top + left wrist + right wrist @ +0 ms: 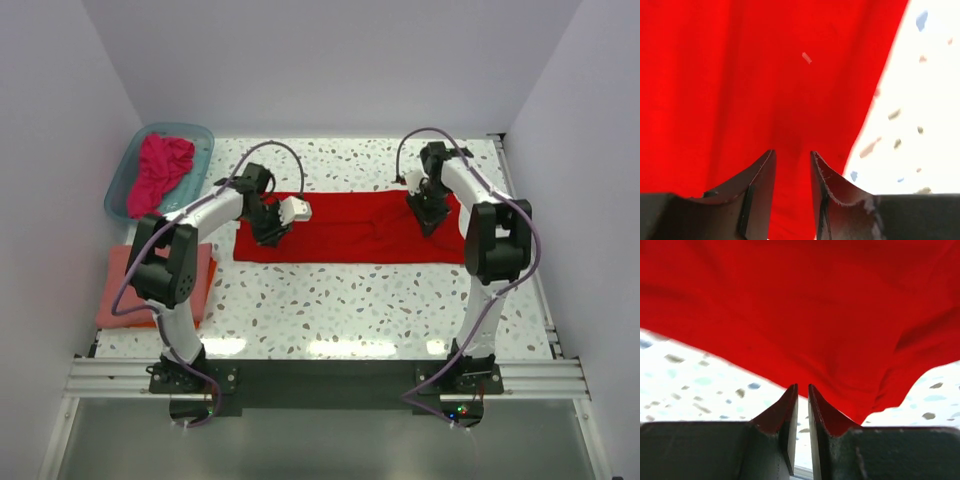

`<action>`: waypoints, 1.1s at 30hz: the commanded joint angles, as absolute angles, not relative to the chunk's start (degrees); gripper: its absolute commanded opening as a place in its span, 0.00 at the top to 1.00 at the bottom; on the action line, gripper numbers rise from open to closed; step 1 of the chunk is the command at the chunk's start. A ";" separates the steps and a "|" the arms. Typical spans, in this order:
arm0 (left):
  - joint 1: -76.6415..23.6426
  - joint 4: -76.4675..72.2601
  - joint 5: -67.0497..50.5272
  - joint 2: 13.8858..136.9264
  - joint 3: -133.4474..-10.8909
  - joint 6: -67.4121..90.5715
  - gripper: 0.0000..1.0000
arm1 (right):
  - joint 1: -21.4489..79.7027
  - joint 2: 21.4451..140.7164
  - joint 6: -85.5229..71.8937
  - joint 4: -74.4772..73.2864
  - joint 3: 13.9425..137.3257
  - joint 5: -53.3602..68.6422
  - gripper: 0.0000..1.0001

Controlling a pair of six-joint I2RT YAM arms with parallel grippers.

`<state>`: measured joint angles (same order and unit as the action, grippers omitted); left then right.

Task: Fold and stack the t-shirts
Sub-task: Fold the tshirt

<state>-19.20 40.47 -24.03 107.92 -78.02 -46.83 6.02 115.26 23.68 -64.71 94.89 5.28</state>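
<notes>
A bright red t-shirt of soft cloth (350,235) lies as a long, narrow band across the middle of the speckled white table (330,300), running from in front of the left arm to in front of the right arm.

The left gripper (272,228) is over the band's left part. In the left wrist view its jaws stand a little apart with red cloth visible through the gap, and creases run in toward them. I read that as part-open jaws above the fabric, pinching nothing. The right gripper (430,215) is over the band's right part. Its wrist view shows the jaws almost together on the shirt's edge, with the cloth draped up and away from the tips and the table visible beneath it.

A translucent teal plastic tub (205,140) at the far left holds a crumpled magenta-pink t-shirt (160,170). A flat folded stack of salmon-pink and orange tees (118,290) rests near the left arm's base.

The red shirt looks light and limp, with no stiffness to hold a crease. It will likely sag between two grips and slide a little on the smooth tabletop. A hold near a hem or corner, with both layers pinched deep in the jaws, should carry it best — a shallow nip at the very edge could slip free or lift only the top layer.
</notes>
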 commanded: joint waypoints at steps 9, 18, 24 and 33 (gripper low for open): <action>-19.77 31.47 -14.68 104.23 -66.28 -56.16 0.63 | 5.89 132.07 26.45 -53.28 105.01 -8.60 0.85; -30.90 34.10 -13.18 106.17 -59.86 -56.08 0.69 | 8.17 137.90 29.79 -38.87 115.22 -12.04 0.84; -45.67 36.12 -20.99 105.20 -59.23 -46.24 0.72 | 7.56 133.87 31.90 -28.58 117.25 -17.75 0.78; -57.39 32.27 -34.27 108.11 -74.96 -25.41 0.68 | 4.40 121.91 30.94 -34.35 116.99 -10.92 0.67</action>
